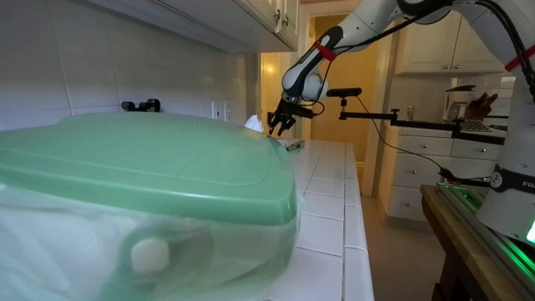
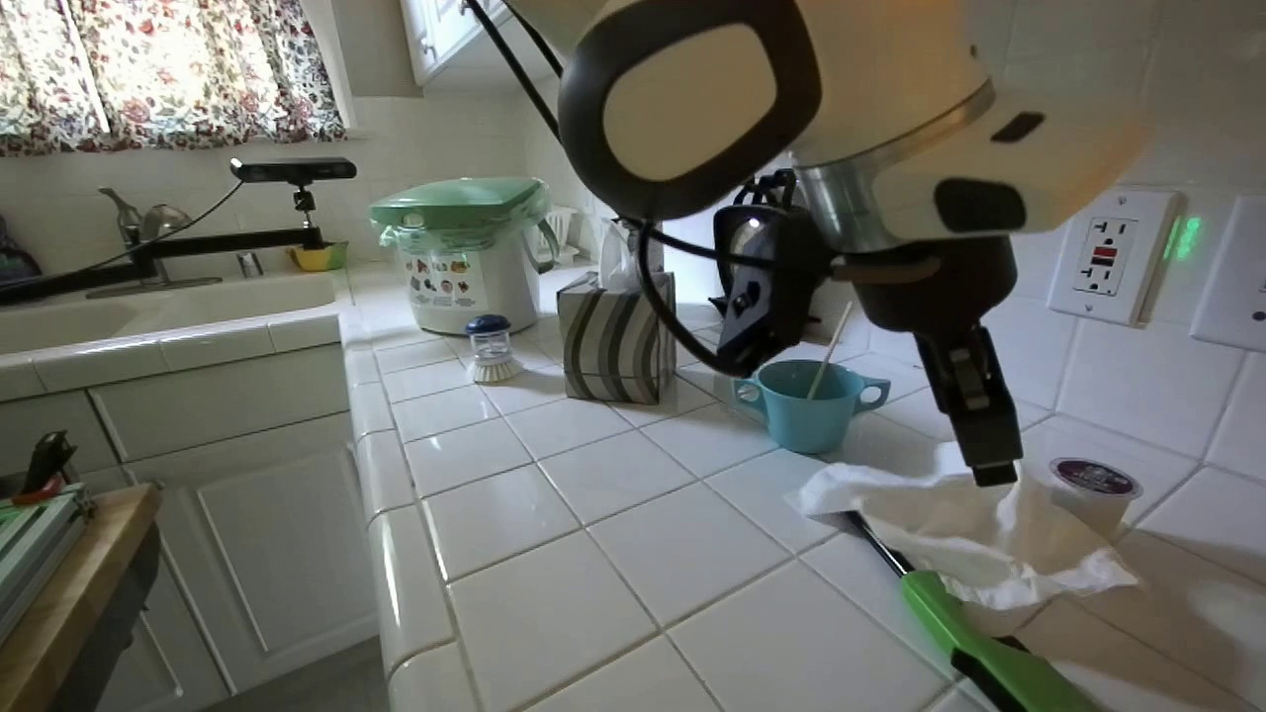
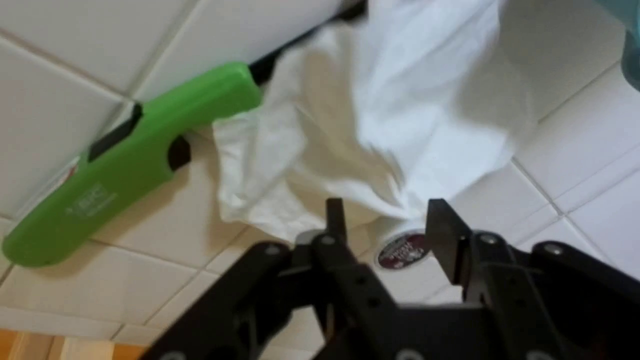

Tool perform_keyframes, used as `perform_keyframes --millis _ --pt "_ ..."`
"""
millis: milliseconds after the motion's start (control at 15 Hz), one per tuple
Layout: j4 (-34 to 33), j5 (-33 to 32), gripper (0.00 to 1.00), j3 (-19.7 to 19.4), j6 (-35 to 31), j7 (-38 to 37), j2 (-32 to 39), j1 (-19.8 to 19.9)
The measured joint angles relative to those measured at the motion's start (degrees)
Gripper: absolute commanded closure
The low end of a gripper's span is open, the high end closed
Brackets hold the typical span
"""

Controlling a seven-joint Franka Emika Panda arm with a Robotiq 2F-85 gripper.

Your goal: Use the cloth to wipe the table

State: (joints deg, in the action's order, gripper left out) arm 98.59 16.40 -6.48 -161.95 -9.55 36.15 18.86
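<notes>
White arm (image 1: 370,25), black cables (image 1: 516,39) (red straps (image 1: 324,52) too), black screw-dotted claw (image 3: 386,212).

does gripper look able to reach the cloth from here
Probably yes: the gripper hangs open near the cloth, with nothing seen between them, though the pod at the cloth's edge might get bumped.

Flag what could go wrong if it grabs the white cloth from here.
1. The green lighter lies against, or partly under, the cloth, so lifting or wiping might drag it along.
2. The gripper hangs open, and in the wrist view the dark-lidded pod shows in its gap; descending there could tip or pinch it.
3. The blue cup, holding a stick, stands near the cloth; a wide stroke might knock it over.
</notes>
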Motion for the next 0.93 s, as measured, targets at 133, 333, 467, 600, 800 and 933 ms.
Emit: perform_keyframes --millis 133,333,467,600,800,933 --pt "1.5 -1.0 0.06 -0.2 -0.1 0.9 -2.9 -0.6" --pt "7.4 -3.6 0.00 -1.0 0.9 1.1 -9.3 -2.4" --pt "12.9 -5.9 0.00 -1.8 2.8 1.2 -14.1 -4.0" --pt "18.6 -9.0 0.00 -2.6 3.9 1.2 -18.9 -5.9" --pt "25.1 -14.9 0.00 -3.6 6.4 1.1 -26.2 -8.8" --pt "27.2 -16.1 0.00 -2.9 12.1 1.2 -31.2 -10.3"
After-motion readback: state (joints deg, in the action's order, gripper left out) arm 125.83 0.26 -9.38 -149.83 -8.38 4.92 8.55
